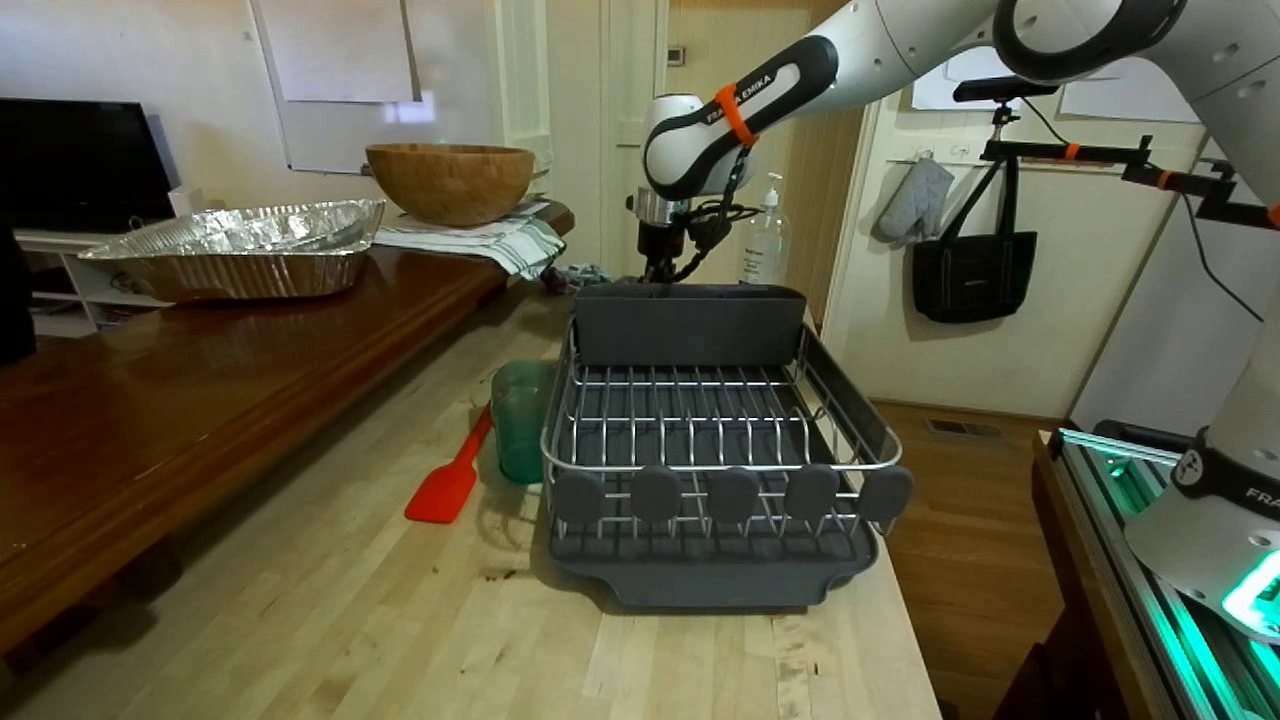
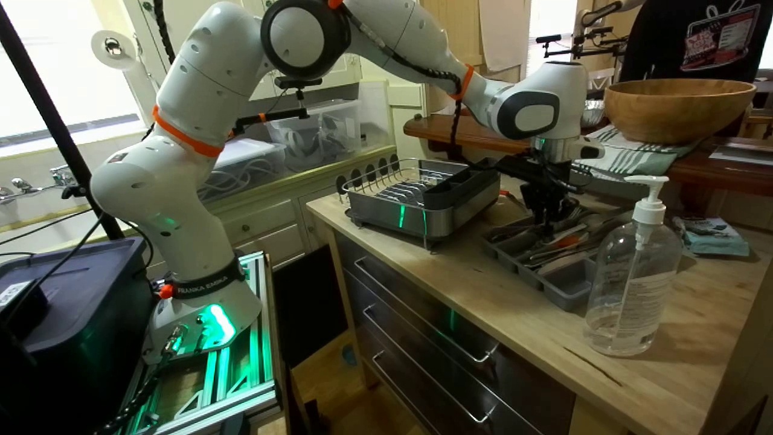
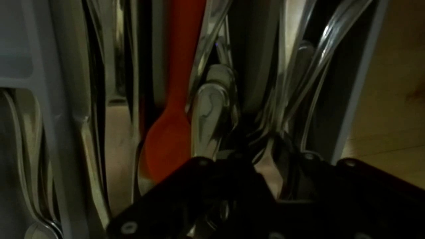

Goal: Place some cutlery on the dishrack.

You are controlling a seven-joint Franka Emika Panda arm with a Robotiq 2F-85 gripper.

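A: What are you counting, going from the left?

B: In an exterior view, one foil tray (image 1: 250, 275) is sitting on the brown table (image 1: 150, 380), then one wooden bowl (image 1: 450, 190) is resting on a striped towel (image 1: 520, 245).

A: And on the pale counter (image 1: 380, 620)?

B: One red spatula (image 1: 445, 490) is lying there, then one green cup (image 1: 518, 430) is standing just beside the one dishrack (image 1: 715, 585). Whether they are touching, I cannot tell. Five round grey tabs (image 1: 732, 495) are lining the dishrack's near end; one long caddy (image 1: 690, 328) is running across its far end.

A: Farther right?

B: One grey mitt (image 1: 917, 200) and one black bag (image 1: 975, 278) are hanging.

A: Where is the gripper (image 2: 546, 228) pointing?

B: In an exterior view, right of the dishrack, it is pointing down into one grey cutlery tray (image 2: 561, 293). One pump bottle (image 2: 631, 296) is standing near the tray, and one blue packet (image 2: 709, 237) is lying farther right.

A: Are its two fingers (image 3: 229, 171) holding anything?

B: In the wrist view, shadow is hiding their tips, so I cannot tell whether they are standing spread or pinching a piece. Left of them, one orange spoon (image 3: 168, 142) is lying in the tray; the metal cutlery (image 3: 118, 149) around it is overlapping too heavily for counting.
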